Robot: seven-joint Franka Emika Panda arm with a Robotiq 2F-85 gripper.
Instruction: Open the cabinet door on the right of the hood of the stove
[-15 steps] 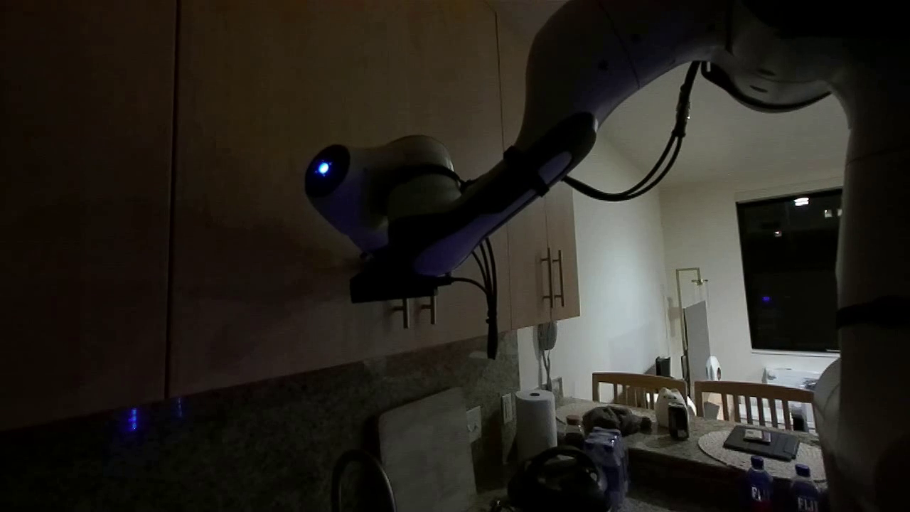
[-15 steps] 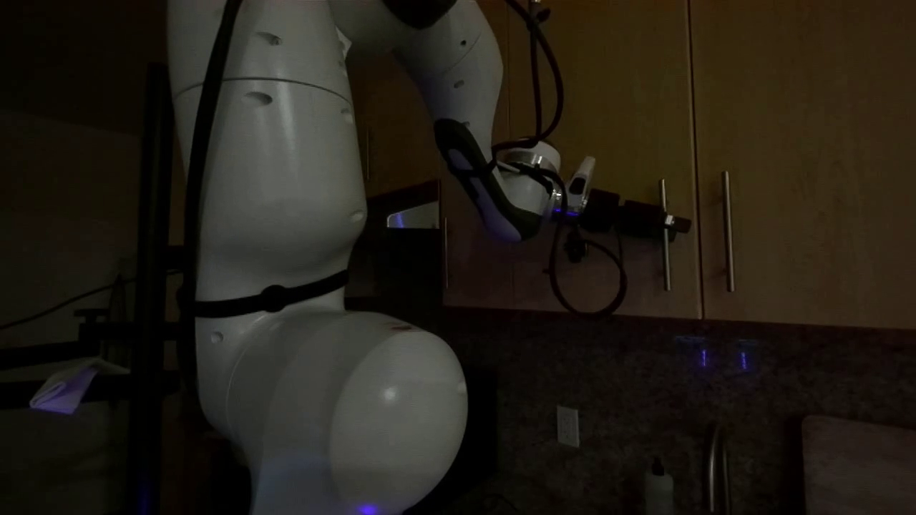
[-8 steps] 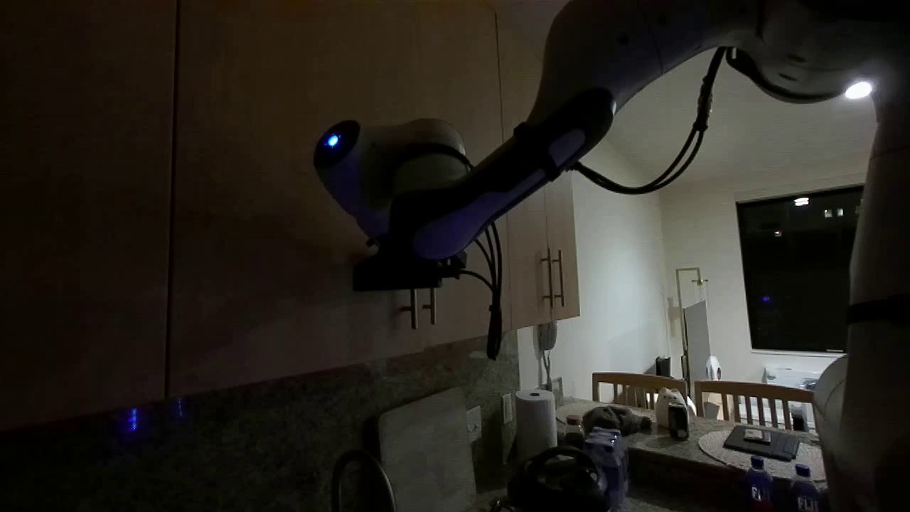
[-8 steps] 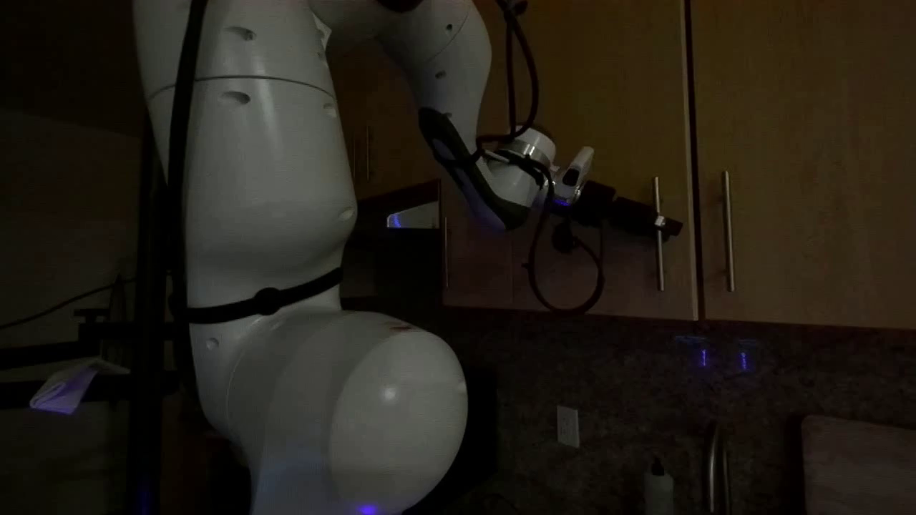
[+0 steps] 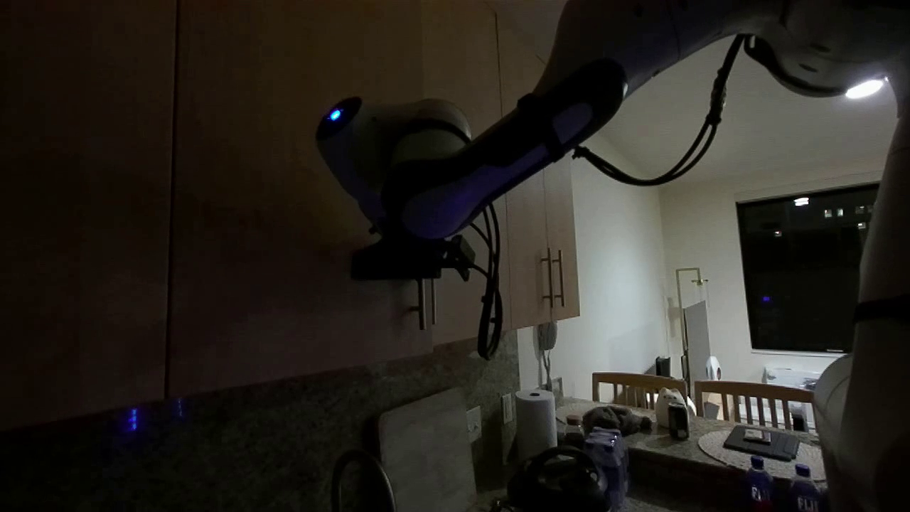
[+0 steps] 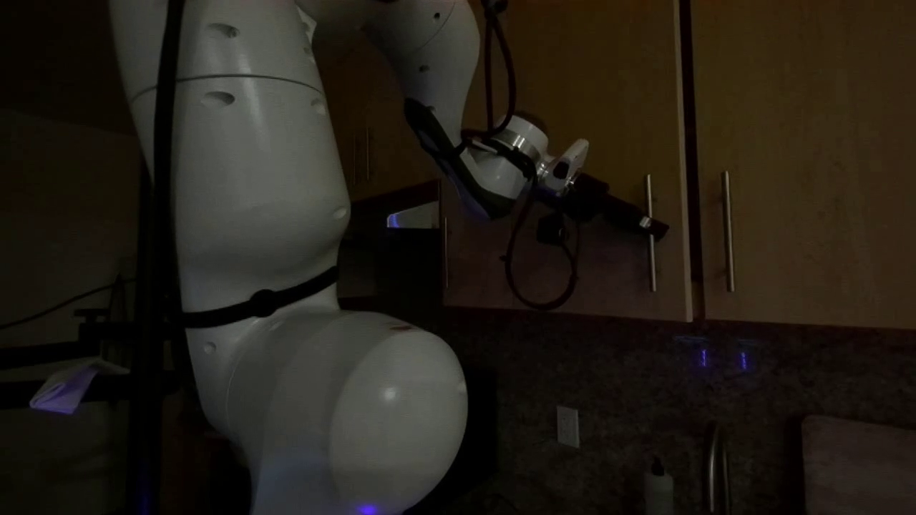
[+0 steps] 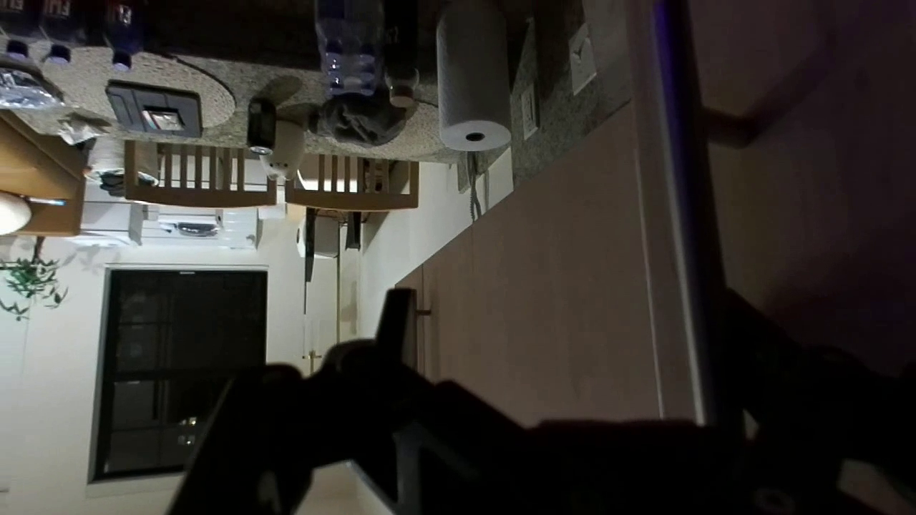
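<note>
The cabinet door is a tan wood panel, standing slightly out from its neighbour with a dark gap along its free edge. It also shows in an exterior view and, dark, in the wrist view. Its slim silver bar handle also shows in an exterior view and in the wrist view. My gripper reaches across the handle at mid-height. In the wrist view my gripper has its fingers wide apart, the bar between them close to the right finger. Contact is too dark to tell.
The neighbouring door with its own bar handle is flush beside it. Below are a faucet, a cutting board and a paper towel roll. The hood is left of the door.
My gripper and arm have drawn back from the cabinet and to the left. The door has swung outward with them, its handle has shifted, and the dark gap beside it has widened.
</note>
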